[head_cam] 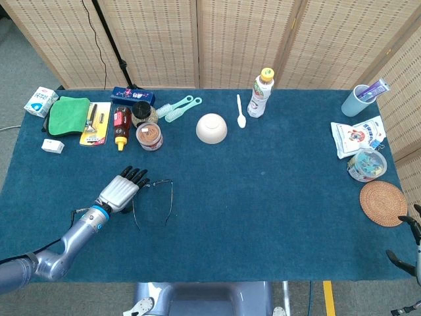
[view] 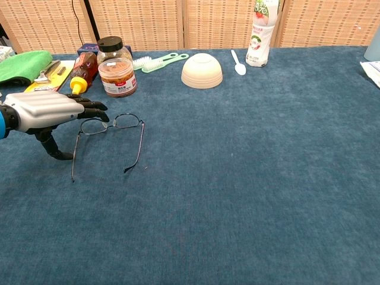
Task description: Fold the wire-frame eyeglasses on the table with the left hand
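Chest view: left hand (view: 50, 110) low over blue table cloth (view: 249, 178), palm down, fingers (view: 95, 108) extended and slightly apart, tips at left lens of wire-frame eyeglasses (view: 110, 139). Contact between fingertips and frame not resolvable. Thumb (view: 52, 148) angled down to cloth beside left temple arm. Nothing gripped.

Eyeglasses unfolded, lying flat, lenses toward far edge, both temple arms pointing toward near edge. Position: left part of table, in front of orange-lidded jar (view: 117, 76).

Head view: same left hand (head_cam: 120, 191) at left end of eyeglasses (head_cam: 156, 197), forearm running off to lower left. Right hand (head_cam: 411, 247) only partly inside frame at lower right corner, off table edge; finger posture cannot be judged.

Far left of table: green cloth (head_cam: 69, 114), yellow card with razor (head_cam: 95, 122), red sauce bottle (head_cam: 120, 128), dark-lidded jar (head_cam: 140, 112), blue box (head_cam: 133, 96), two mint brushes (head_cam: 177, 108). Small white carton (head_cam: 41, 101) at corner, small white block (head_cam: 52, 146) near it.

Centre back: upturned white bowl (head_cam: 211, 128), white spoon (head_cam: 241, 112), drink bottle with yellow cap (head_cam: 260, 93).

Right side: blue cup (head_cam: 357, 100), white pouch (head_cam: 358, 136), round container of coloured items (head_cam: 367, 164), woven coaster (head_cam: 383, 203).
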Controlling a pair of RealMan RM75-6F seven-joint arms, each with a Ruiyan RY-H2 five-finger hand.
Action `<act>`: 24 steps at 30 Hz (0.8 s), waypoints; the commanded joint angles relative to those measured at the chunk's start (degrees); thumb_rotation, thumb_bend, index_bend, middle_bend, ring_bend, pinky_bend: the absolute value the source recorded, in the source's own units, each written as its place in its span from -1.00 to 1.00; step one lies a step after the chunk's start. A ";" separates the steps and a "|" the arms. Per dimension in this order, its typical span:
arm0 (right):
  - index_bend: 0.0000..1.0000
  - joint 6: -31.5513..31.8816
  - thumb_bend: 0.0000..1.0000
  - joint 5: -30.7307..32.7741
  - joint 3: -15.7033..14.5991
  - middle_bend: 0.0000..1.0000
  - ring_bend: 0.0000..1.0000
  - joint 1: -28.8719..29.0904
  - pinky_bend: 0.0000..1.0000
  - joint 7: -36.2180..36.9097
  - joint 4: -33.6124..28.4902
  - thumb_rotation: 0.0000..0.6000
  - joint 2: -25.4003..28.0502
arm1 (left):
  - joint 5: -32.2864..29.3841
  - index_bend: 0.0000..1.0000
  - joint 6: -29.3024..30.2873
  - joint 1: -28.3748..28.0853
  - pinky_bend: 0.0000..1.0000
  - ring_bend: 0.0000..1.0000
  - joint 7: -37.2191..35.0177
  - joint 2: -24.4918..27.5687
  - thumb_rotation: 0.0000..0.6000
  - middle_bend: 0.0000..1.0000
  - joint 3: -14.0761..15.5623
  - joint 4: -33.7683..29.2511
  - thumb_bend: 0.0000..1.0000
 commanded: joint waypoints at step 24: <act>-0.44 0.14 -0.97 0.17 -0.10 -0.79 -0.68 -0.42 -0.50 0.03 -0.29 1.00 0.32 | -1.39 -0.46 -1.94 -2.25 -1.00 -1.00 1.13 -1.33 0.86 -1.00 -0.27 0.46 -0.53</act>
